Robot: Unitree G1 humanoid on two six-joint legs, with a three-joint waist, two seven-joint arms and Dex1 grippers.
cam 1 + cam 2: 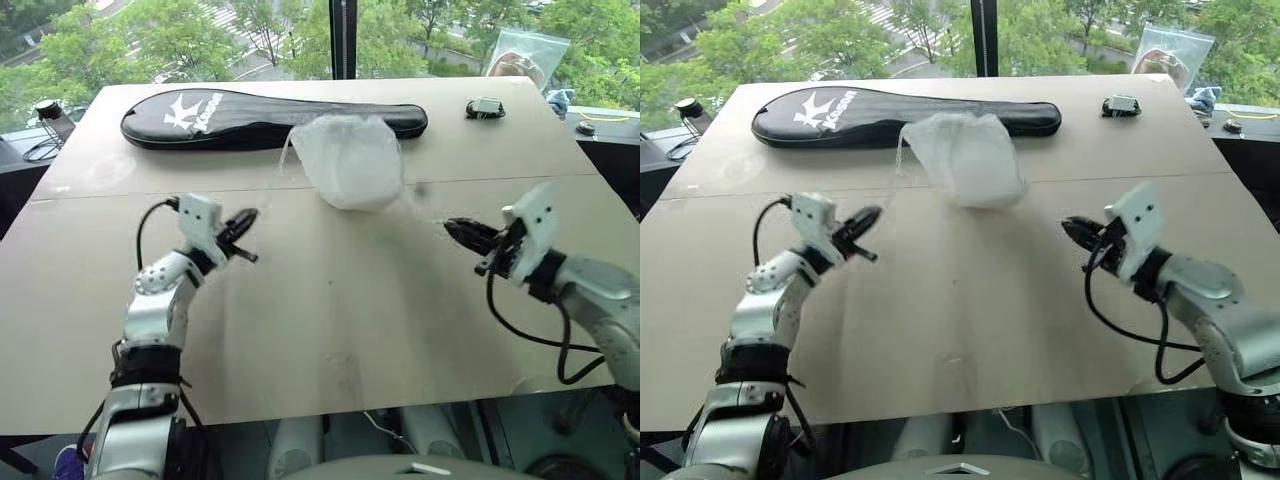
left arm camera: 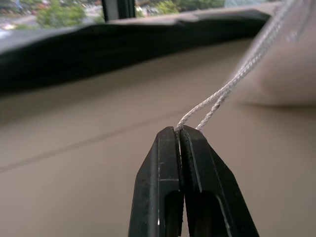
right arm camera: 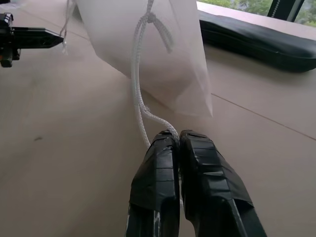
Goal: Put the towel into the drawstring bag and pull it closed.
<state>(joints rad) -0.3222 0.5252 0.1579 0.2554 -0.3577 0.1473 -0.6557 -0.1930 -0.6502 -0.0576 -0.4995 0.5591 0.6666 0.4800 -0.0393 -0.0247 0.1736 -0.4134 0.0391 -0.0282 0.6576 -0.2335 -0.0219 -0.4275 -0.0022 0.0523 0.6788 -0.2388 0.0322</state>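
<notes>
Currently both grippers, left (image 1: 243,226) and right (image 1: 462,232), pinch thin cords (image 2: 224,94) of the drawstring bag (image 1: 345,160) at upper centre; the fabric looks light, limp and snag-prone.

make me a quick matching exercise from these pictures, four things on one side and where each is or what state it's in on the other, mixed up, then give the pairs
Things:
1. white semi-translucent drawstring bag
2. long black racket cover
3. left gripper
4. clear plastic zip bag

Places or states:
A. lying along the far side of the table
B. strung between both grippers by its cords
C. shut on a thin white cord
D. propped beyond the table's far right corner

Pairs: 1-B, 2-A, 3-C, 4-D
</notes>
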